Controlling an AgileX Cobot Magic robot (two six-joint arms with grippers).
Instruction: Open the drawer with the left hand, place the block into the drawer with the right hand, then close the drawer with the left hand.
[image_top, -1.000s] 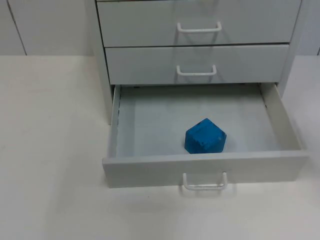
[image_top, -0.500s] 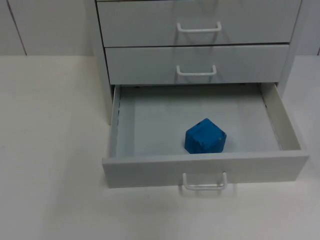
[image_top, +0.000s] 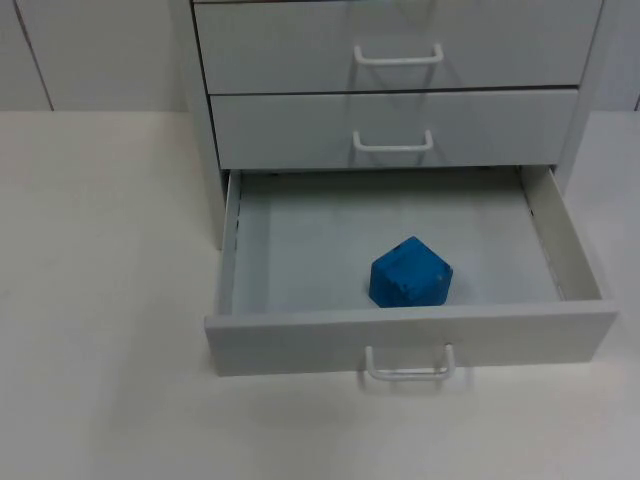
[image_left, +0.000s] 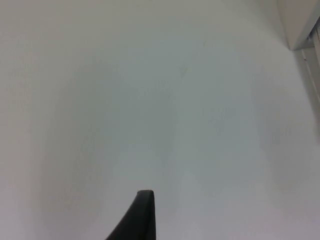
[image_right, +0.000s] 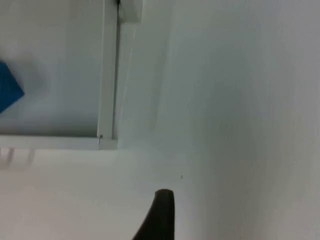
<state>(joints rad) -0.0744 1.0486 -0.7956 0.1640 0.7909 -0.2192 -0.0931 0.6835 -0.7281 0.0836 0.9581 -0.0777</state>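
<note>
Top view, blue block (image_top: 410, 272) inside open bottom drawer (image_top: 410, 335), I cannot tell either tool's state from the wrist views, desk (image_top: 100, 300) white

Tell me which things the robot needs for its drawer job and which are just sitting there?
Needed for the job:
- open bottom drawer
- its white handle
- blue block lying inside it

Just there:
- two shut upper drawers
- white table

White table top (image_top: 100, 300) ran to a grey partition wall (image_top: 90, 50), a pale grey drawer cabinet (image_top: 400, 120) stood on it, bottom drawer (image_top: 410, 335) hung pulled out over it
</note>
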